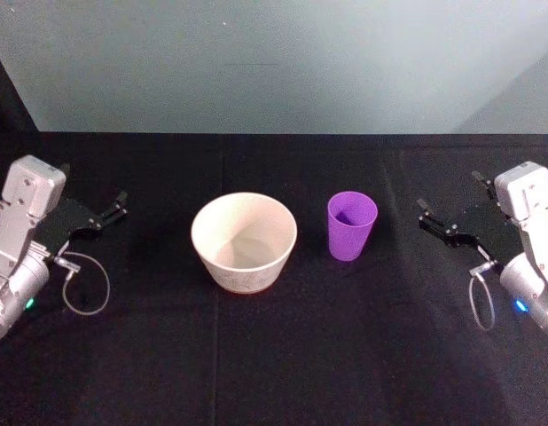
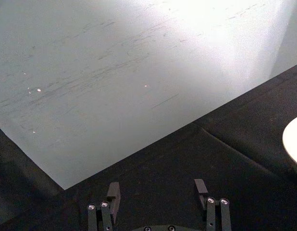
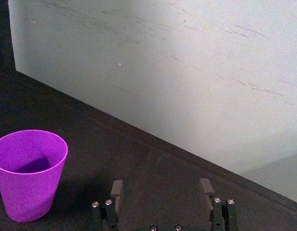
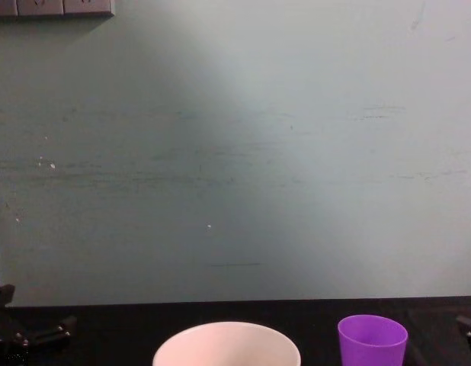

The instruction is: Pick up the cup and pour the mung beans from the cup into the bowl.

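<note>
- Your left hand (image 2: 157, 188) sat at the left side of the black desk (image 1: 274, 355). Its two fingers were spread wide with nothing between them, and it was well apart from the bowl (image 1: 244, 241).
- Your right hand (image 3: 161, 184) sat at the right side of the desk, fingers likewise spread and empty. It pointed toward the back wall and was clear of the cup.
- The cup stood upright on the desk, mouth up, a little right of centre. It was just beside the bowl on the bowl's right, and the two did not touch. You could not tell what lay in its shadowed bottom.
- The bowl stood upright near the desk's centre, between your two hands, its rim much wider than the cup's.
- A pale wall (image 1: 274, 62) rose behind the desk's far edge.
</note>
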{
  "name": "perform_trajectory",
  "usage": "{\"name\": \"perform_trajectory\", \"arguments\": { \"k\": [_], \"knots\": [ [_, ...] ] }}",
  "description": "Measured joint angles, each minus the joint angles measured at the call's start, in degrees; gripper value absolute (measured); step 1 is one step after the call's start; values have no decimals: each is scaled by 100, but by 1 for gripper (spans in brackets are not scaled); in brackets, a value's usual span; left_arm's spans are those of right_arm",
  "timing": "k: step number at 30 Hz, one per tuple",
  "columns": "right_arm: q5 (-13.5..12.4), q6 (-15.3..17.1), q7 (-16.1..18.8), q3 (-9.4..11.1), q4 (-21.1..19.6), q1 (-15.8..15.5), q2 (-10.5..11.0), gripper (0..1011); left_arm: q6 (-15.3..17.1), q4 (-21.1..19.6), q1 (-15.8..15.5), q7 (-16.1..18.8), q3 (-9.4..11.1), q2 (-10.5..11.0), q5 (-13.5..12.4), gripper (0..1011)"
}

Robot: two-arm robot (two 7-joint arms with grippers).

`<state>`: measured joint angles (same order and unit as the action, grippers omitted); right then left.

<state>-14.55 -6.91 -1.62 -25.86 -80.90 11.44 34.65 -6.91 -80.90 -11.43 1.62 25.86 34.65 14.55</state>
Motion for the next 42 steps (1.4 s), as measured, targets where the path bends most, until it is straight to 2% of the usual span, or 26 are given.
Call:
{"name": "perform_trajectory", "arguments": {
  "k": [42],
  "knots": [
    [0, 0, 0, 0, 0, 0, 0, 1002, 0, 0, 0, 0, 0, 0, 0, 1000]
  ]
}}
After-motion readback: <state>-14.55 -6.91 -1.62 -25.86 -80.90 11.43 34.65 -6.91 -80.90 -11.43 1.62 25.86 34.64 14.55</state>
